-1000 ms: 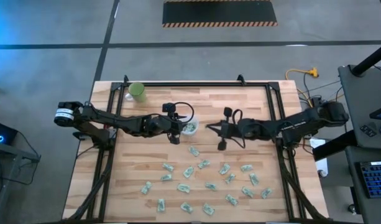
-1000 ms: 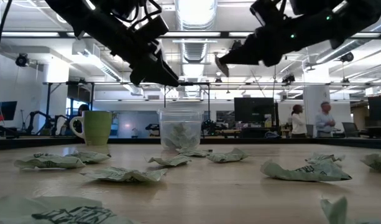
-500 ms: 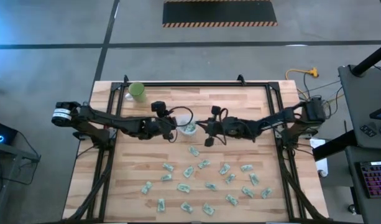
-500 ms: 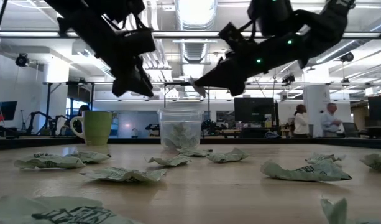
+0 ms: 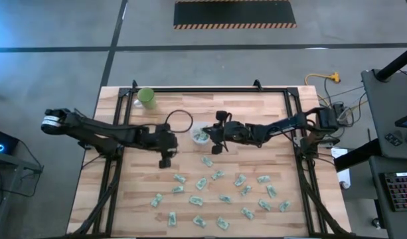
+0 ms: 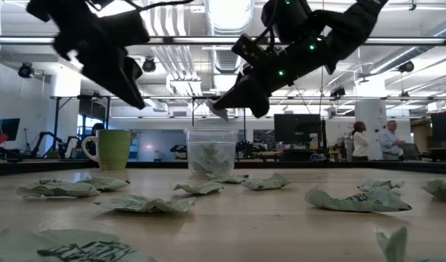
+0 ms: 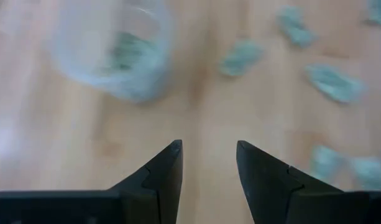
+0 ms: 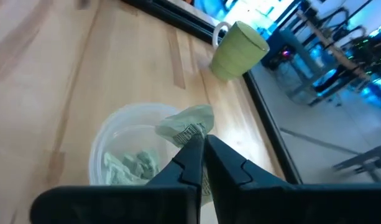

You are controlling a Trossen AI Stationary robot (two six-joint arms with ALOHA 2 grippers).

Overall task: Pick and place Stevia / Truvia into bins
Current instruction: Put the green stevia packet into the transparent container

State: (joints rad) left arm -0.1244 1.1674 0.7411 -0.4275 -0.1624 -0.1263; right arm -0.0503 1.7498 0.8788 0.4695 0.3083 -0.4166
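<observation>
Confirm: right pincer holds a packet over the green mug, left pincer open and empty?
Wrong cup. The right pincer holds the packet over the clear cup, as the right wrist view shows; the green mug stands farther off. The left pincer is open and empty.

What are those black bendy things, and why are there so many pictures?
They are two robot arms at a wooden table. One camera looks down from above, one sits at table height, and each arm carries one on its wrist. Little green sweetener packets lie scattered on the wood. The right pincer is shut on one packet and holds it over the clear cup, which already has packets inside. The left pincer hangs open and empty next to the cup. A green mug stands in the far corner.
</observation>
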